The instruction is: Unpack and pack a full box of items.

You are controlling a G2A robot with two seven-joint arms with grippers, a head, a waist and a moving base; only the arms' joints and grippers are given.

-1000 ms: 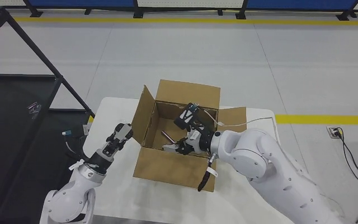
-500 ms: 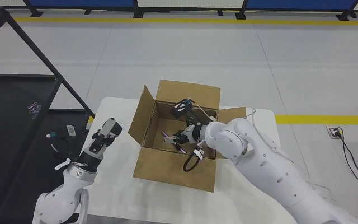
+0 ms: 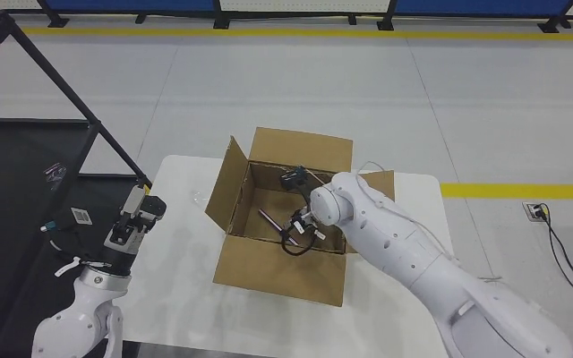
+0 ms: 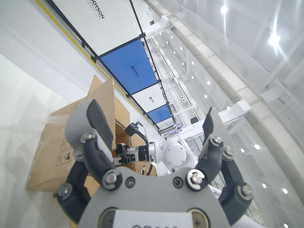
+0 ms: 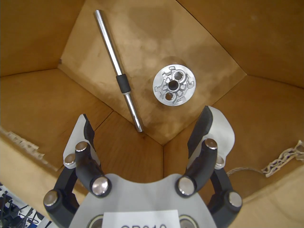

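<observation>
Right gripper (image 5: 146, 117) spread wide in the centre-frame box (image 3: 277, 264), rod (image 5: 111, 55) and disc (image 5: 174, 88) untouched beyond its fingertips, arm (image 3: 376, 224) hiding part of the box.

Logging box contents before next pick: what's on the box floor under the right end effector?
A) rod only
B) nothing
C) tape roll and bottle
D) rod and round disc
D: the right wrist view shows a metal rod and a round metal disc lying apart on the box floor below the open right end effector.
</observation>
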